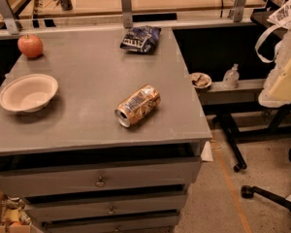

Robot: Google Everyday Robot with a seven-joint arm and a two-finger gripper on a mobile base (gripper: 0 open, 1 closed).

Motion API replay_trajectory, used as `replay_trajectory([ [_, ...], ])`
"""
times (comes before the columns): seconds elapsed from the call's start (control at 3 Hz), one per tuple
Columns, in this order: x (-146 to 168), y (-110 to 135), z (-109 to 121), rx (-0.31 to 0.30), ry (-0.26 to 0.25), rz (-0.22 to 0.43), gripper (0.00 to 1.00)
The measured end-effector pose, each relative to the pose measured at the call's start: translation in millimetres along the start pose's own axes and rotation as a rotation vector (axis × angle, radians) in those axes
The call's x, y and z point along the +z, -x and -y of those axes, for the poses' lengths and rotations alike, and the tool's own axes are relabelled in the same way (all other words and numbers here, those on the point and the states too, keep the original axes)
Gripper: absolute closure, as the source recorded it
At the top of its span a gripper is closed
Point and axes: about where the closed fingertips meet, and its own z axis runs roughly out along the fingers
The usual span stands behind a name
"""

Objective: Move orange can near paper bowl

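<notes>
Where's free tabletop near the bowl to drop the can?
Widest bare patch of table: between paper bowl and orange can. Also open between apple and chip bag at the back. Tightest spot: left edge, apple to bowl. The gripper is partly in view at the top right edge.

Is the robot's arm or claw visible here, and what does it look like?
Only in part: a cream-coloured piece of the gripper shows at the top right edge, so its full shape cannot be told. In sight: the orange can and paper bowl.

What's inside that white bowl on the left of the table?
The paper bowl shows only its bare pale inside; nothing lies in it. Its near wall hides a sliver of the inside. The orange can lies apart to its right. The gripper is partly in view at the top right edge.
</notes>
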Motion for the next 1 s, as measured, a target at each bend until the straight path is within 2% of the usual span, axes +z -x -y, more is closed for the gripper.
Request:
replay_trajectory([
  [0.33,0.0,0.0,0.0,0.0,0.0,0.0,0.0],
  [0.67,8.7,18.0,-2.8,-0.084,0.032,0.034,0.0],
  [1.0,36.3,47.3,-4.9,-0.205,0.104,0.119,0.0],
])
